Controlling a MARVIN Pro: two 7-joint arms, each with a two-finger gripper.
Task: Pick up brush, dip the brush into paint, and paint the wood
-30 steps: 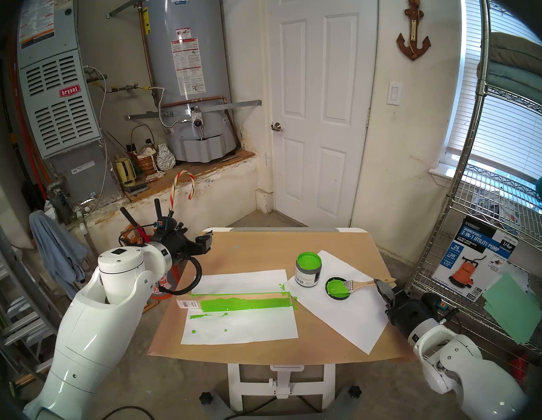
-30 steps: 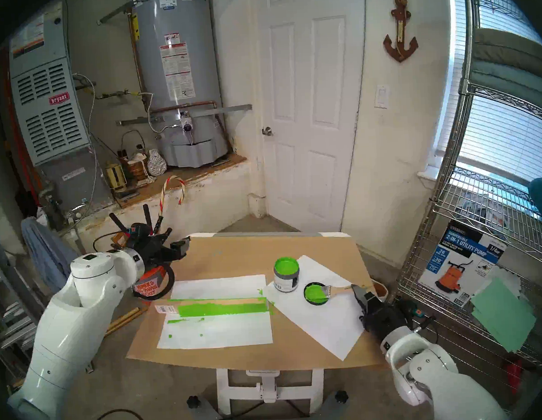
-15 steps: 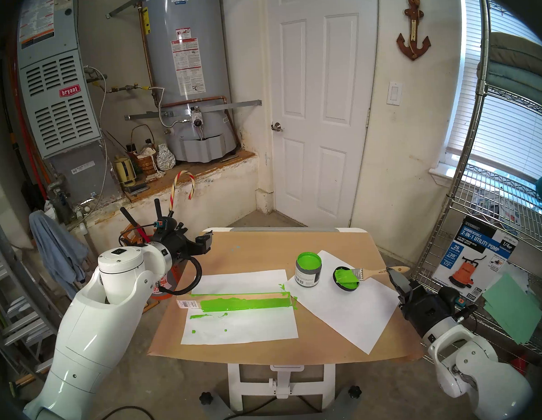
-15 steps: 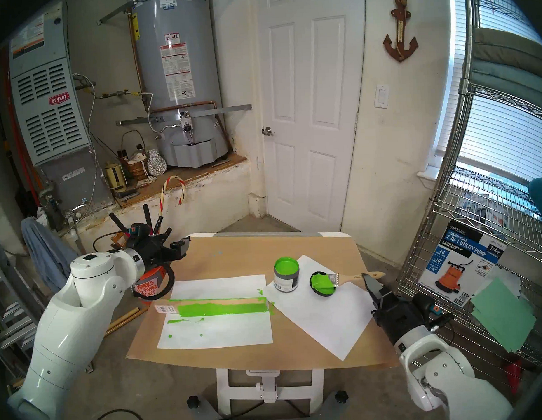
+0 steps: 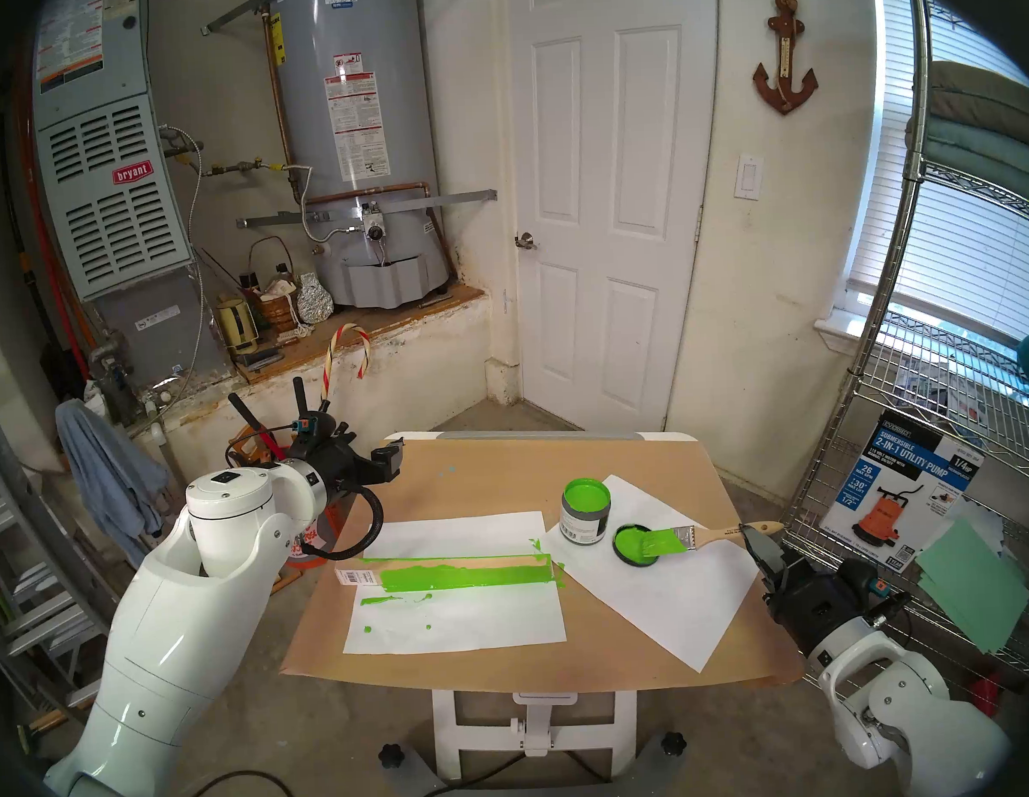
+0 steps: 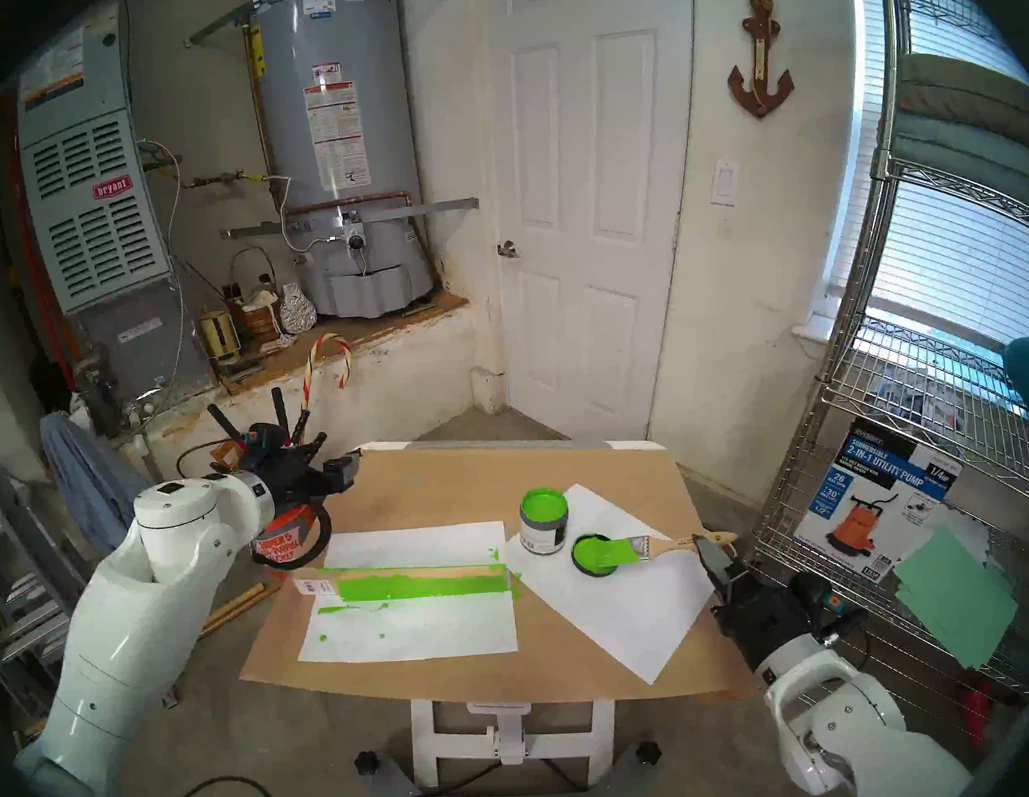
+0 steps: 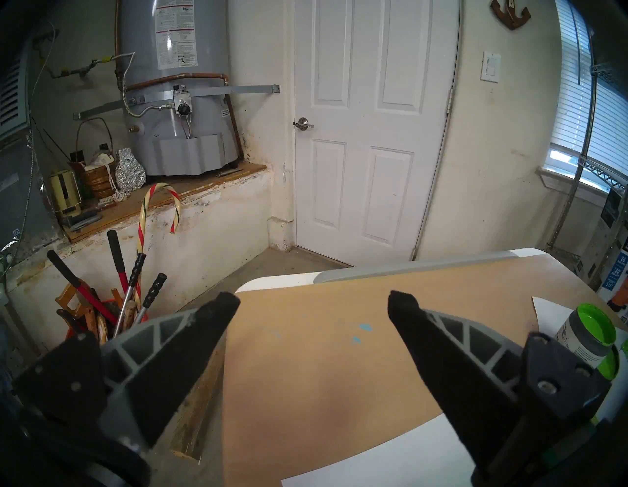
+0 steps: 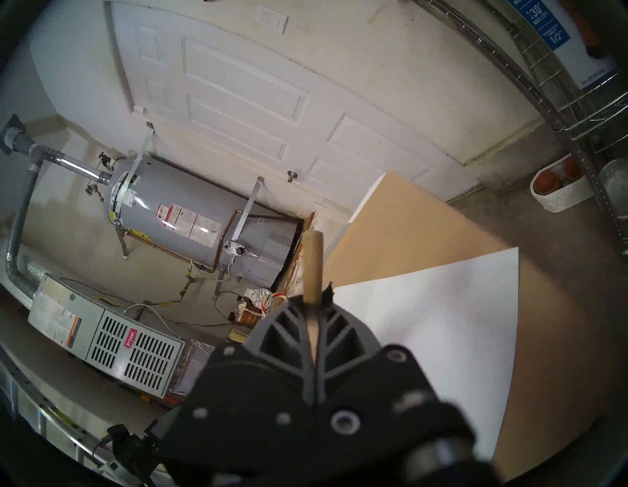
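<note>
right gripper: dark two-finger right gripper [image 5: 752, 536] pinching the far handle end of the small flat paintbrush with pale wooden handle, silver ferrule and green-coated bristles [image 5: 695, 537]; right wrist view shows the handle clamped between both fingers, tip sticking out past them.
left gripper: dark left gripper [image 7: 312, 302] fingers spread wide, nothing between them, parked off the table's far-left corner.
brush place: bristles lie over the round black jar lid smeared green [image 5: 632, 546]; can't tell if touching or just above.
brush axis: runs roughly sideways across the table, bristles toward the robot's left, handle toward the gripper.
paint: squat open jar of glossy lime-green paint with grey-and-white label [image 5: 585, 511], just beside the lid, on its far-left side.
wood: long narrow pale wooden strip, mostly coated green, barcode sticker at its left end [image 5: 468, 575], lying sideways on a white paper sheet [image 5: 453, 627], well left of the brush.
key relation: jar sits to the far-left of the bristle tip, off the brush's own axis; lift above the jar's rim and shift far-left, then tilt down likely needed to dip.
nearer arm: right; it already has the brush.
risk: long grip at the handle end, so bristles may swing wide.
</note>
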